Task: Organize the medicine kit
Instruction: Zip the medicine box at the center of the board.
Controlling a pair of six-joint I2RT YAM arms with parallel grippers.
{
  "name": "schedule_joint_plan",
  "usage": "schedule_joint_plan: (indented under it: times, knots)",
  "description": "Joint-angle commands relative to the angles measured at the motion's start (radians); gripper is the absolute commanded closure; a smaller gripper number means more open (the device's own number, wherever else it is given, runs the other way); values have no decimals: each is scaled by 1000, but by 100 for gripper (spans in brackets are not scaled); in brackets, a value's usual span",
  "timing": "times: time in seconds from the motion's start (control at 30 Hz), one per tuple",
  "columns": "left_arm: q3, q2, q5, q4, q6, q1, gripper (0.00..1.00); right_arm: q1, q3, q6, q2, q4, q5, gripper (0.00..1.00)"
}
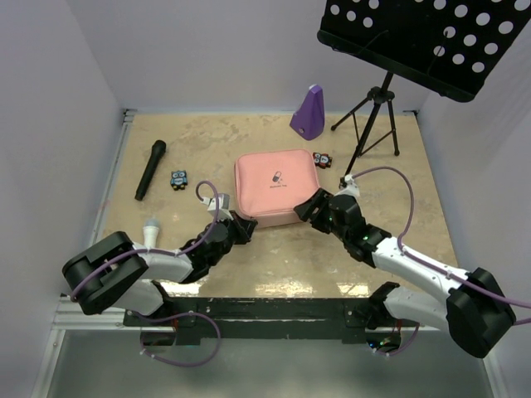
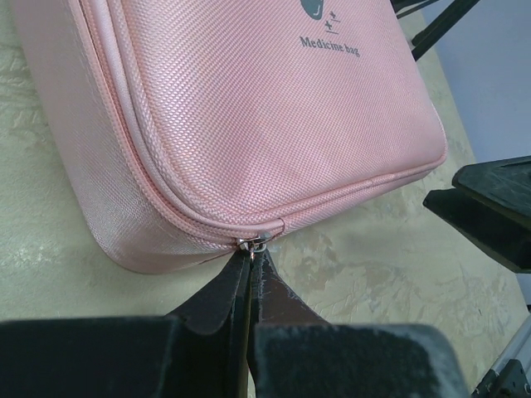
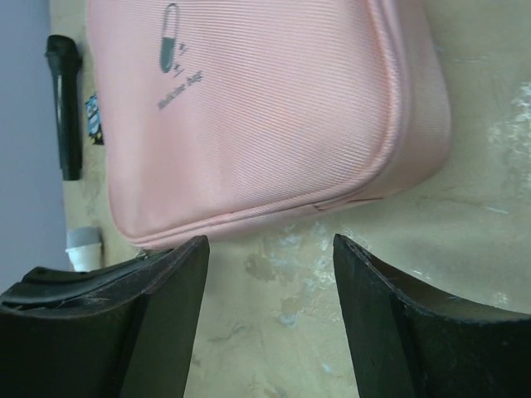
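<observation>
While the left pincer (image 2: 251,261) is clenched on the zipper pull (image 2: 254,243) at the near left corner of the closed medicine kit (image 1: 276,186), central on the counter (image 1: 207,149), and the right pincer (image 3: 270,245) hangs released beside it, pulling may drag the unbraced kit or lose the pull.

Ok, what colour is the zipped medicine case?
Pink; the rounded woven-fabric medicine case shows best in the left wrist view.

Tabletop (image 1: 415,178), beige, stone-patterned | centre: pink medicine case (image 1: 276,187), closed, lying flat | left edge: black microphone (image 1: 151,169), lying lengthwise | between these two: small patterned tile (image 1: 179,178) | just beside the case's far right corner: second tile (image 1: 322,159) | far edge: purple wedge (image 1: 308,110), upright | far right corner: tripod (image 1: 378,98) | near left corner: small white item (image 1: 151,231)
</observation>
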Motion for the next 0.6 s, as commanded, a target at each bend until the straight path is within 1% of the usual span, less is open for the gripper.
schedule_joint_plan:
  times: [0.0,0.1,0.33,0.57]
  knots:
    - [-10,-27,30,5,44,-1,100,-7,2,56,-3,-50,100,35]
    - [-10,-29,34,5,48,-1,100,-10,1,72,-2,-65,136,37]
    - [-13,-29,51,8,54,-1,100,-36,-32,125,-14,-30,179,38]
    - [-16,-27,74,5,56,-1,100,-76,-56,142,4,79,152,41]
